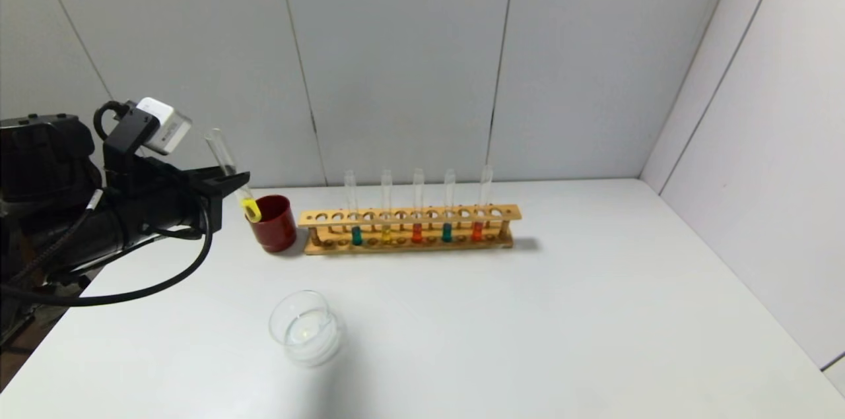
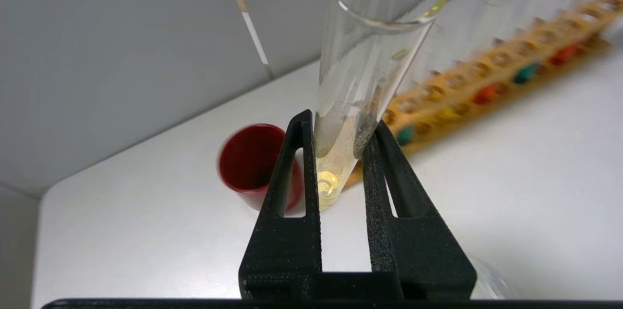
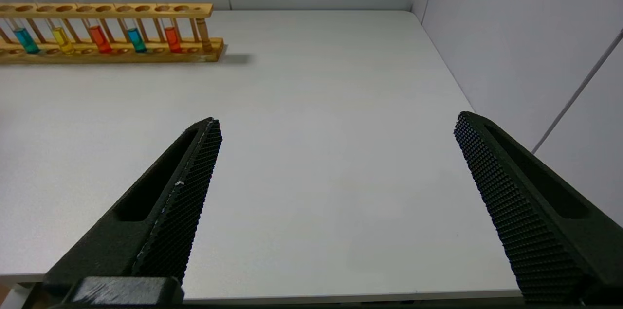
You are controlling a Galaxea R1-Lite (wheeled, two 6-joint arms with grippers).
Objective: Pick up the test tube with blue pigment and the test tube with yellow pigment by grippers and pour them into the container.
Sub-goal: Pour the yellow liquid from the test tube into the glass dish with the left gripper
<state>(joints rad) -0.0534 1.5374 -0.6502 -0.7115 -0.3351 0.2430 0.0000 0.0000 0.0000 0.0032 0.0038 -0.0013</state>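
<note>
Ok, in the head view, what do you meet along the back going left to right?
left claw holding the yellow-pigment test tube → red cup → wooden rack with five tubes: teal-blue, amber-yellow, orange-red, teal-blue, orange-red.

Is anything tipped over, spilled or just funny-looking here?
No spills. One odd thing: the left gripper holds the yellow tube tilted beside the red cup, not over the glass dish. The rack and its tubes stand straight. The right gripper waits open.

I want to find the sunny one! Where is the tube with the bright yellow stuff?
In the head view it is on the left, held by the left end effector: the yellow test tube hangs tilted beside the red cup.
</note>
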